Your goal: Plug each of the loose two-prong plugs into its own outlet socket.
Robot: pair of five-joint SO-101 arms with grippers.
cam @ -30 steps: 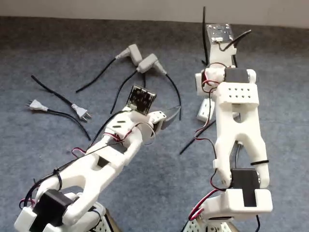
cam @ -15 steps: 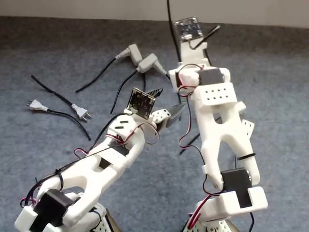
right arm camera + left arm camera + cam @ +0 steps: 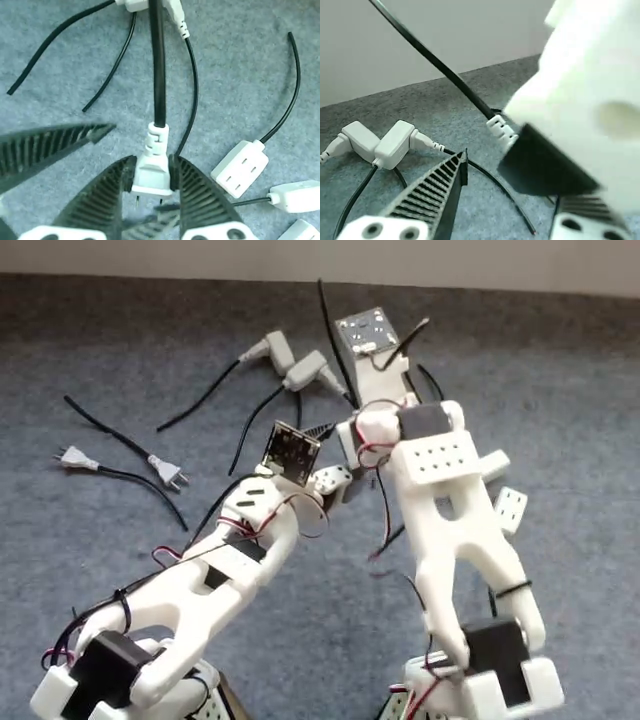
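Left gripper sits spread open right next to the right gripper, which is clamped on the plug by its flat sides. An outlet socket lies just beside it. The plug looks light and rigid, but I'd guess that stiff cord tugs.

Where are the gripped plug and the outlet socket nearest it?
gripped plug (image 3: 150, 181), right wrist view, its white body.
nearest outlet socket (image 3: 239, 169), right wrist view, its slotted face.
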